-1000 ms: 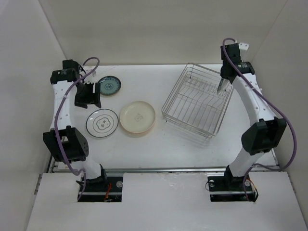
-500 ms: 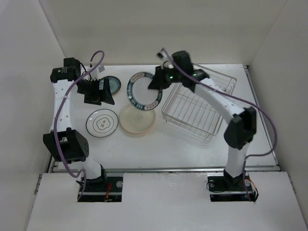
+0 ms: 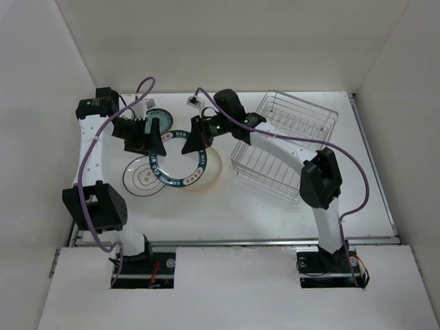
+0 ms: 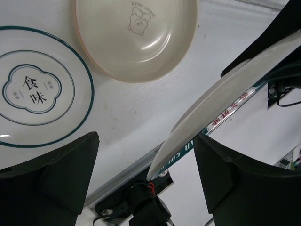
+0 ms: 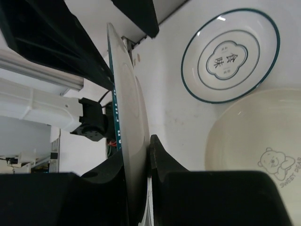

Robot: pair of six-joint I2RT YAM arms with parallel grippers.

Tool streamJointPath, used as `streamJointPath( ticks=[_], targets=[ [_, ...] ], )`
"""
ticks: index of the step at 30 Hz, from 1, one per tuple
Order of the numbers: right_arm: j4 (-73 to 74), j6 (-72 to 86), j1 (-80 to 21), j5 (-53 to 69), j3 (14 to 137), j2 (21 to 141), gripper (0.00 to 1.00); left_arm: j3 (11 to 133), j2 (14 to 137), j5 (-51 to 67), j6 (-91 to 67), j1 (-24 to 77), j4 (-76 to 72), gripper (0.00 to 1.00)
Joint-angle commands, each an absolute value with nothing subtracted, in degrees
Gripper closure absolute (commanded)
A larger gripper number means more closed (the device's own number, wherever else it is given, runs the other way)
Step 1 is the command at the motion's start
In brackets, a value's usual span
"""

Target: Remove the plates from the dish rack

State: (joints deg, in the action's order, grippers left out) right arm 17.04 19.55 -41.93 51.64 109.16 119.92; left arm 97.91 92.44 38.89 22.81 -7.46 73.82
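Observation:
My right gripper [image 3: 194,136] is shut on the rim of a white plate with a dark blue lettered rim [image 3: 177,159] and holds it tilted above the table, left of the dish rack [image 3: 285,148]. In the right wrist view the fingertips [image 5: 157,146] pinch this plate [image 5: 129,108] edge-on. My left gripper [image 3: 148,137] is open, and the plate's far edge [image 4: 225,94] lies between its fingers [image 4: 221,169], touching neither. A cream-yellow plate [image 3: 210,172] and a white plate with thin teal lines [image 3: 141,177] lie flat below. The small teal plate [image 3: 163,115] is partly hidden.
The wire rack shows no plates inside and stands at the back right. The two arms meet close together over the left half of the table. The cream plate [image 4: 136,42] and the thin-lined plate [image 4: 33,89] lie directly under the left gripper [image 4: 146,141].
The right arm has swung from the rack to the left, carrying the blue-rimmed plate over the flat plates. The left gripper has moved right, and its open fingers now straddle the plate's edge.

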Motion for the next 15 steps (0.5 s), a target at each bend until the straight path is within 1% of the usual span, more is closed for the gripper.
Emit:
streamJointPath(
  ticks=[1, 2, 3, 6, 7, 8, 10, 11, 12, 13, 14, 15],
  targets=[
    [9.15, 22.41, -41.74, 56.24, 111.71, 117.42, 1.0, 96.16, 91.93, 40.43, 26.89, -7.03, 76.55, 0.22],
    [8.1, 23.11, -41.75, 56.95, 110.84, 117.42, 1.0, 96.15, 91.93, 40.95, 26.89, -7.03, 76.55, 0.24],
    [6.95, 23.81, -41.75, 56.95, 109.96, 117.42, 1.0, 95.54, 91.93, 40.96, 27.68, -7.03, 77.07, 0.31],
    [3.52, 26.27, -41.75, 56.95, 109.42, 118.12, 1.0, 95.54, 92.98, 44.99, 29.87, -7.03, 79.79, 0.45],
    [2.91, 26.8, -41.75, 56.95, 109.42, 118.73, 1.0, 95.54, 93.51, 45.87, 30.4, -6.51, 81.2, 0.61],
    [2.38, 27.33, -41.75, 56.95, 109.42, 118.74, 1.0, 95.54, 93.52, 45.88, 30.41, -6.5, 81.21, 0.72],
    [2.37, 27.94, -41.75, 56.95, 110.04, 119.44, 1.0, 95.54, 94.04, 45.18, 28.75, -6.5, 80.34, 0.97],
    [2.9, 27.95, -41.75, 56.95, 110.04, 119.44, 0.97, 95.54, 94.04, 43.96, 27.35, -6.5, 79.46, 1.0],
    [2.9, 27.95, -41.75, 55.3, 110.04, 119.44, 0.89, 95.54, 94.04, 40.73, 24.2, -6.5, 78.58, 1.0],
    [3.77, 27.95, -41.75, 54.41, 110.04, 119.44, 0.76, 95.54, 94.04, 38.87, 22.87, -6.5, 77.7, 1.0],
    [5.43, 27.95, -41.75, 53.62, 110.04, 119.44, 0.57, 95.54, 94.04, 37.11, 21.63, -6.5, 76.13, 1.0],
    [6.58, 27.17, -41.75, 52.57, 110.04, 119.44, 0.53, 95.54, 93.52, 33.52, 20.66, -7.03, 75.42, 1.0]
  ],
)
